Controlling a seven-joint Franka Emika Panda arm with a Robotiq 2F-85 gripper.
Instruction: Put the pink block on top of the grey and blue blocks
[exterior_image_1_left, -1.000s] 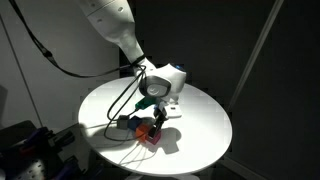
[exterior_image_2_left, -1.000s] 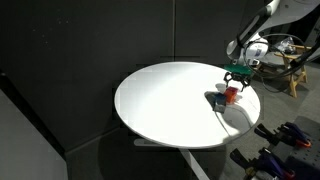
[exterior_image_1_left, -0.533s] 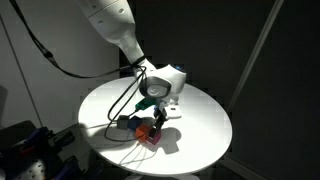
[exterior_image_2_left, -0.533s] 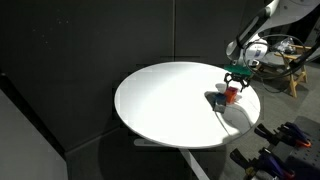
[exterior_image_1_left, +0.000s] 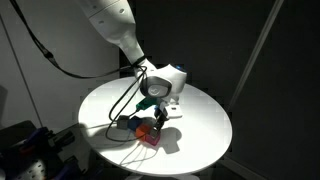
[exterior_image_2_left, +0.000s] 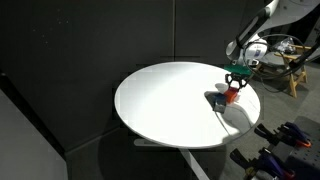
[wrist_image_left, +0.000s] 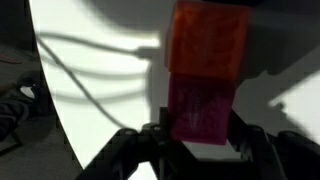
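On the round white table (exterior_image_1_left: 205, 125), near its edge, the black two-finger gripper (wrist_image_left: 200, 135) stands low over the cubes. Change noted: the jaws stood wide a second ago and have now come in. In the wrist view the fingers (wrist_image_left: 150, 140) press on either side of the small magenta-pink cube (wrist_image_left: 200, 105). You have it pinched, the jaws narrow and kept apart only by the cube itself. It appears to rest on the tabletop, its far face butting a small orange cube (wrist_image_left: 208, 38). Reading: grasp made, lift not yet begun. In an exterior view the two small shapes just beside the gripper are the grey and blue blocks, and one can be told from the other. Lift clear of the orange cube before you carry across.
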